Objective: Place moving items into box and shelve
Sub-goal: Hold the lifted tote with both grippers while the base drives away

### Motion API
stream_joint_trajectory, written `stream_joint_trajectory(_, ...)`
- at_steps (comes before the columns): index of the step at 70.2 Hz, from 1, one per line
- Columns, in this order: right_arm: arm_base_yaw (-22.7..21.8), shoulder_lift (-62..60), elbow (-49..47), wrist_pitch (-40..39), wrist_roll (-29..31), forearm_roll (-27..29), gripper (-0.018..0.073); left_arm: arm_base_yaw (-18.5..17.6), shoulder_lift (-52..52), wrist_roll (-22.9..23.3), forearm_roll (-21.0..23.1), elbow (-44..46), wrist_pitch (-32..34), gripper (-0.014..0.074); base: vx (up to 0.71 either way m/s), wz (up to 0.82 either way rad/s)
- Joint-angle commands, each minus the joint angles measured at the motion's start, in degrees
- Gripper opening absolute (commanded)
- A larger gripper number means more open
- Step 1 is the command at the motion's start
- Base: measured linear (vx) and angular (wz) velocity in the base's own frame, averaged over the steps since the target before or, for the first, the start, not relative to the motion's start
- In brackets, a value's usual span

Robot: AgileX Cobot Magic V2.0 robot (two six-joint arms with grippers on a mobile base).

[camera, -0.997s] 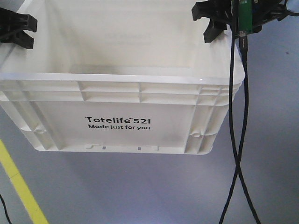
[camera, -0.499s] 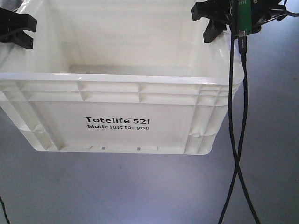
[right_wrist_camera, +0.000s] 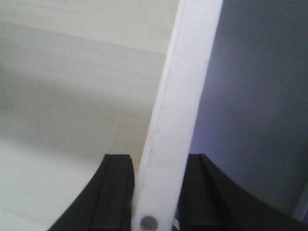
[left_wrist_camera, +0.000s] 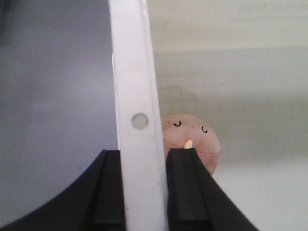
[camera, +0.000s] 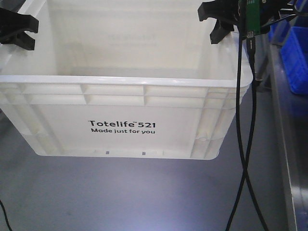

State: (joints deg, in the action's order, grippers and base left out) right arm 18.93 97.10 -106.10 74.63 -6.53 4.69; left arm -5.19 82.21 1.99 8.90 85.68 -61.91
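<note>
Box (camera: pixel 120 81) mouth gapes open up top; black cables (camera: pixel 245 172) dangle past its right corner, blue bins (camera: pixel 296 53) crowd beyond.

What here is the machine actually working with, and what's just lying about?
Part of the job:
- box, lifted off the floor
- left end effector and right end effector, each clamped on the box's rim
- round toy, inside the box

Just there:
- blue bins, off to the right
- black cables, hanging by the box
</note>
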Motion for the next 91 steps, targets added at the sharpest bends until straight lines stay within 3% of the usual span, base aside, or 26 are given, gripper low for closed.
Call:
stream_joint_trajectory(1, 0.1, -3.9, -2.7, -3.9, 2.4, 1.8, -0.0012, -0.3, -2.8, -0.3, 2.3, 2.8, 7.0, -0.0026, 0.28, -0.65)
stream_joint_trajectory(34, 0.1, -3.9, -2.7, -3.9, 2.4, 1.8, -0.0012, -0.3, -2.8, -0.3, 2.4, 2.8, 7.0, -0.0026, 0.29, -0.37)
stream_joint_trajectory(91, 0.1, -3.9, -2.7, -3.9, 2.4, 1.8, -0.0012, -0.3, -2.8, -0.3, 2.4, 2.8, 7.0, -0.0026, 0.34, 0.05)
